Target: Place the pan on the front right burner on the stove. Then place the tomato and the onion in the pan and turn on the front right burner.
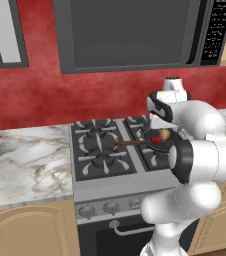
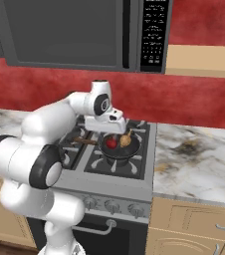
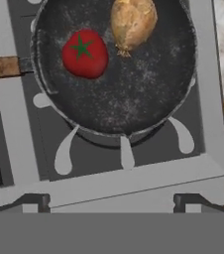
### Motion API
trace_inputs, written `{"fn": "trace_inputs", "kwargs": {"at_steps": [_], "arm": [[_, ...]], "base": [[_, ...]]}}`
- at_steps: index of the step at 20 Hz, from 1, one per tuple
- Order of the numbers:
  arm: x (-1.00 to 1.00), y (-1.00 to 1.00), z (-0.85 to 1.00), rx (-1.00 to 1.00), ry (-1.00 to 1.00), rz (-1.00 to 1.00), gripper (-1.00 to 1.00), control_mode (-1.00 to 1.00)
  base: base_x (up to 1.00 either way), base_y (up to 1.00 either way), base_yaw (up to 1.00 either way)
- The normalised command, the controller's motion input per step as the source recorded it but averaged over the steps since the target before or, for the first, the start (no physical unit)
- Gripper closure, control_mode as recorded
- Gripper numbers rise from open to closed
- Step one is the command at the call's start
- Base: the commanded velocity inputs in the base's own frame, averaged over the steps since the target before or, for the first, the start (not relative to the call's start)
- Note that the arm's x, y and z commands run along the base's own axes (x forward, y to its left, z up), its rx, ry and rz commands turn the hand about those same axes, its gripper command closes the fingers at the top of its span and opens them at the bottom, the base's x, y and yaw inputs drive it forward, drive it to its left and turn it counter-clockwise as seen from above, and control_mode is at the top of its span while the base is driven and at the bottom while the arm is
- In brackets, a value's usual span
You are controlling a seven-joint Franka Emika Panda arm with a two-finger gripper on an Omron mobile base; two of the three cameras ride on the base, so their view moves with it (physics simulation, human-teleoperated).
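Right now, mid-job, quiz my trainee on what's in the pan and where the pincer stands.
1. True or false: the tomato and the onion both lie in the pan.
2. The pincer is: A) shut on the onion, B) open and holding nothing, C) shut on the pan's handle.
3. Fill in: the pan's wooden handle points toward the stove's ____ side.

Key: 1 true; 2 B; 3 left.
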Motion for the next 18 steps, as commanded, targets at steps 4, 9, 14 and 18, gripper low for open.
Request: {"fn": "trace_inputs", "kwargs": {"at_steps": [4,9,14,18], "arm": [[-0.93,-0.16,0.15,0.00,0.00,0.00,-1.00,-1.00],[-0.97,-0.29,0.04,0.01,-0.05,0.00,-1.00,-1.00],[-0.73,-0.32,0.00,0.02,-0.07,0.00,-1.00,-1.00],[-0.47,-0.28,0.00,0.03,-0.11,0.00,-1.00,-1.00]], "base": [[0.00,0.00,0.00],[0.00,0.00,0.00],[0.00,0.00,0.00],[0.00,0.00,0.00]]}}
